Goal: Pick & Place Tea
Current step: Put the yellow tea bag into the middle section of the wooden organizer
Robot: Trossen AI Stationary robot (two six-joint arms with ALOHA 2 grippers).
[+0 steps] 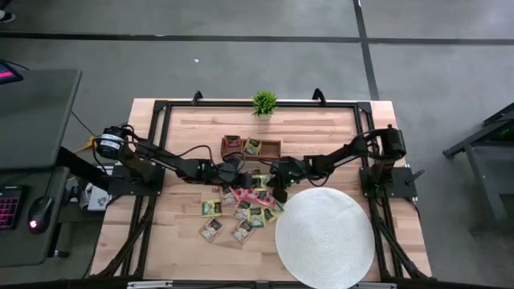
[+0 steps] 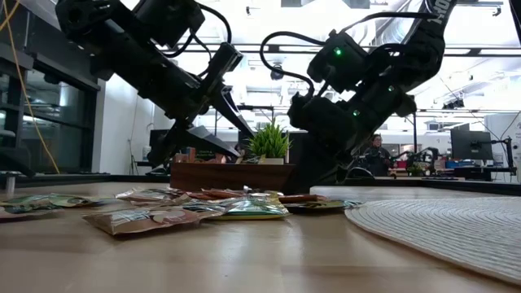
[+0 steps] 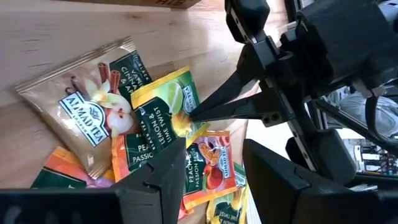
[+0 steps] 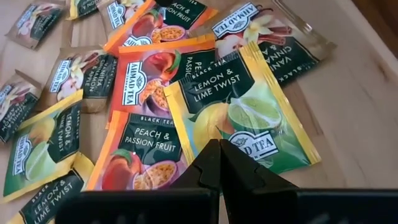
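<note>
Down at the pile, the right gripper (image 4: 217,163) is clenched tight, fingertips pressed together into one point that sits on or just over the edge of a yellow lemon packet (image 4: 245,112), with nothing between them. Facing it from close by, the left gripper (image 3: 214,180) hangs over the same heap with its jaws parted and nothing held. From the left wrist view the right arm's point seems to touch the lemon packet at its edge, though whether it presses or only hovers I cannot say.

Spreading out from there, the tea (image 1: 241,210) lies loose and overlapping on the table (image 1: 177,249): a peach packet (image 4: 140,152) under the lemon one, a vanilla packet (image 3: 87,112) beside it. Most of it is between the two arms, just beside the white mat (image 1: 325,237), none of it on the mat. A wooden box (image 1: 250,148) behind the heap holds a packet or two, and a plant (image 1: 263,103) stands at the far edge.

What could go wrong, to my eye: a shut tip on slick foil may just skate, pushing the lemon packet under its neighbours. The two grippers are near enough to knock together if both close in. With packets overlapping so, a pinch might lift two.

From table height the left gripper's tips are in plain view above the heap, but the box's contents are hard to make out
</note>
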